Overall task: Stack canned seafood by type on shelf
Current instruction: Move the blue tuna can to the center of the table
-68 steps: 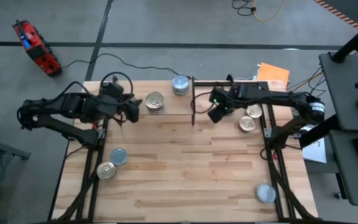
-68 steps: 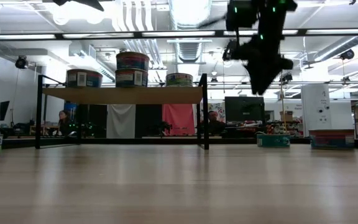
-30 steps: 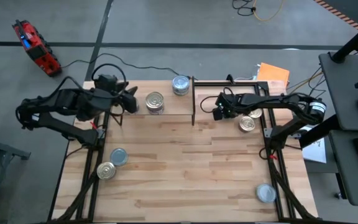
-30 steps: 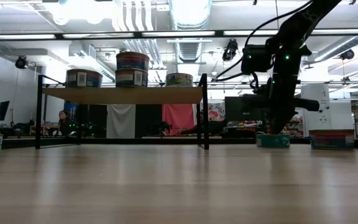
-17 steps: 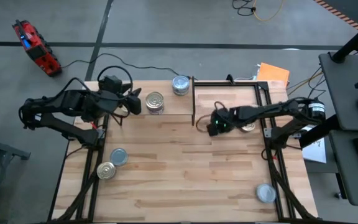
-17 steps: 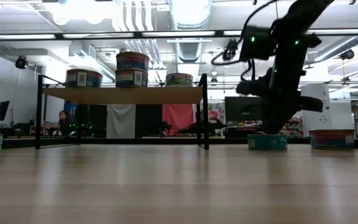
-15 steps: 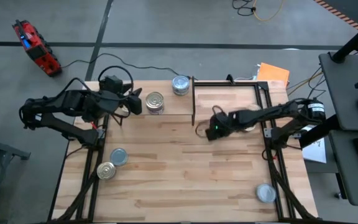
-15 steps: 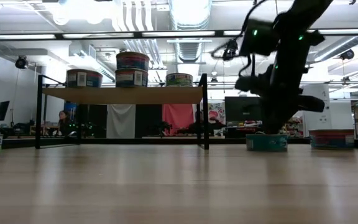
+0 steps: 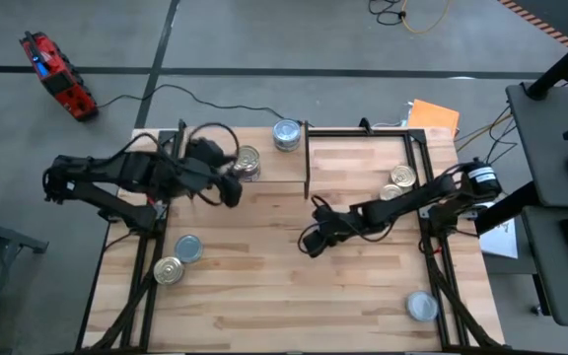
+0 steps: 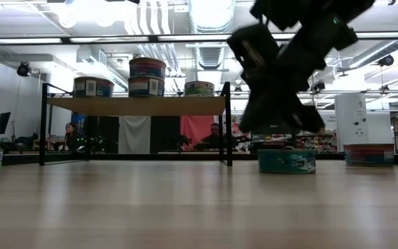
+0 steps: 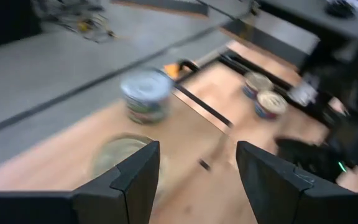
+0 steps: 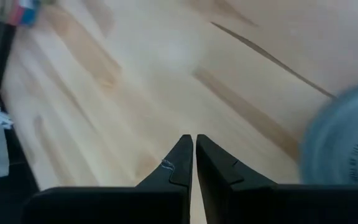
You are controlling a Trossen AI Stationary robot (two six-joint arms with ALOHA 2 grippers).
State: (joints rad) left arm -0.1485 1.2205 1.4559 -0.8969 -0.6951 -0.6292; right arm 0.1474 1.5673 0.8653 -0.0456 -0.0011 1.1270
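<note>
Right gripper low over the bare middle of the tabletop, fingers pressed together on nothing, a silver-lidded tin just beside them. Probably a nudge, closed tips being better for sliding a squat can than for pinching one. Same tin likely the teal-walled one standing on the table in the low view, beneath the blurred arm.

Left gripper at the near edge of the shelf, fingers half open and empty, hovering beside the golden-lidded tin on the board. Half-open stance suited to reaching for a can.

On the shelf: that golden tin and a silver-lidded tin at the far edge by the dark end panel; low view shows one stack of two, so sorting partly done. Left to gather: two golden tins at far right, a silver and golden pair near left, one silver tin near right.
</note>
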